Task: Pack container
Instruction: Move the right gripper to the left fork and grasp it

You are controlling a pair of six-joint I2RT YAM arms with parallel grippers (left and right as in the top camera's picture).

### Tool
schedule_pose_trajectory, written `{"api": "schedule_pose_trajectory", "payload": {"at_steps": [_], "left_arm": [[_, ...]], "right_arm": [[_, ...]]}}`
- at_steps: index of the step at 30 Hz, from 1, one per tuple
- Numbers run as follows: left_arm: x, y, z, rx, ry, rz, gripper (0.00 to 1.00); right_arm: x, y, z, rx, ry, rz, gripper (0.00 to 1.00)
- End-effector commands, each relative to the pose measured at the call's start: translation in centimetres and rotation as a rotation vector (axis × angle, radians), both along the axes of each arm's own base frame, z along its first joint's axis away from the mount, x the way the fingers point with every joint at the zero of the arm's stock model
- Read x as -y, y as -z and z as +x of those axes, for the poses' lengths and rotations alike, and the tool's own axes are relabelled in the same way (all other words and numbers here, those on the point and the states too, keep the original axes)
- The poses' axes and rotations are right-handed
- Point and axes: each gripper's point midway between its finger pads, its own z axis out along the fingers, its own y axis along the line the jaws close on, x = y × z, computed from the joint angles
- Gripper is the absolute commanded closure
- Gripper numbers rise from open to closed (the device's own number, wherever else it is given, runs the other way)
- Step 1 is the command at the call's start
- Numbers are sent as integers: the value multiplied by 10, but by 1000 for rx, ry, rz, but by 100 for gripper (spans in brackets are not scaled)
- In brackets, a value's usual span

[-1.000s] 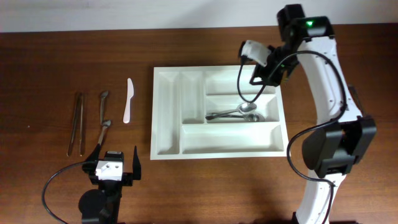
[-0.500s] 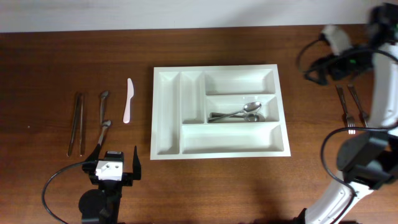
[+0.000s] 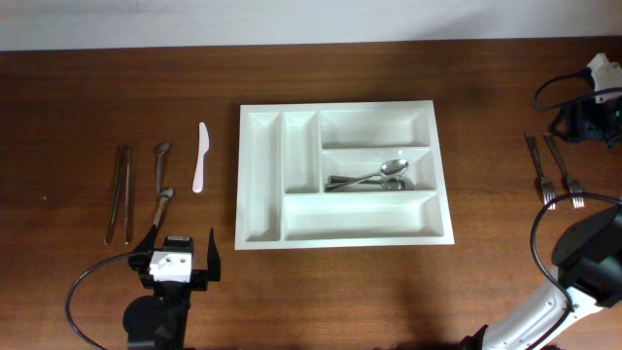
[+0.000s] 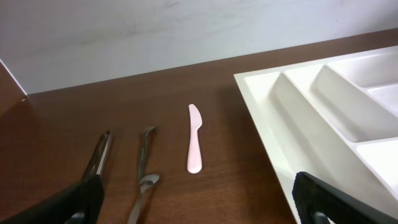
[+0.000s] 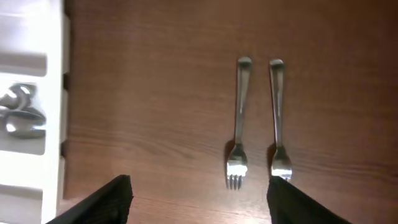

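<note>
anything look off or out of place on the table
Nothing stands out: the spoons lie inside the middle compartment of the tray, the two forks sit parallel to its right, and the white knife lies straight on its left.

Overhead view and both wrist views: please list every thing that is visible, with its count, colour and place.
container: one, white, middle of table, five compartments
spoons: at least two, metal, in the container's middle right compartment
forks: two, metal, side by side on table, right of container
plastic knife: one, white, on table, left of container
short metal utensils: two, end to end, left of plastic knife
long metal utensils: two, side by side, farthest left
table: one, brown wood
left gripper: open, empty, near the left cutlery
right gripper: open, empty, above the forks
</note>
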Motion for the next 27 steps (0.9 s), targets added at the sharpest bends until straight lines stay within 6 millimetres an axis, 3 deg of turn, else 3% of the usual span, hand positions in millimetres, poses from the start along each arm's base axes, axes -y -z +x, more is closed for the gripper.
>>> {"api": "schedule_pose_trajectory", "payload": {"at_steps": [1, 9, 17, 27], "left_arm": [[0, 1, 0, -1, 4, 14, 1], [0, 1, 0, -1, 4, 14, 1], [0, 1, 0, -1, 4, 14, 1], [0, 1, 0, -1, 4, 14, 1]], "right_arm": [[16, 35, -7, -110, 51, -29, 30], [36, 88, -16, -211, 130, -100, 29], [39, 144, -26, -245, 141, -126, 28], [36, 180, -30, -279, 187, -95, 28]]}}
